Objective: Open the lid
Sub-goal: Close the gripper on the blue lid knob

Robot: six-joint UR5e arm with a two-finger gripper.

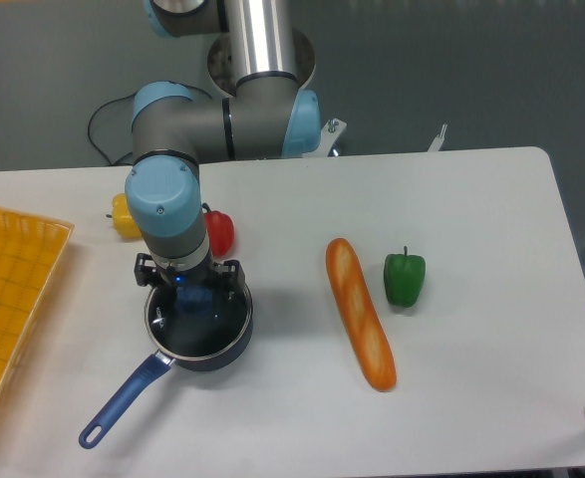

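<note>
The lid sits flat on the pan, its metal rim matching the pan's rim all round; through the glass the inside looks dark, and whether anything lies in the pan cannot be told. The pan stands on the white table, left of centre, with its blue handle running down and to the left toward the front edge.

The gripper hangs straight down over the lid, its fingers set on either side of the blue knob; the wrist hides most of it, but the fingers stand wide apart, not clamped on the knob but merely beside it.

At the left edge lies a yellow basket, partly out of frame; the visible part of its mesh floor shows nothing but a small dark-red speck at the frame edge, too small to make out.

Behind the pan a red pepper sits just beside the arm; a yellow pepper lies farther left, partly hidden by the wrist. To the right, well apart from the pan, a baguette lies lengthwise; a green pepper stands just beside it.
</note>
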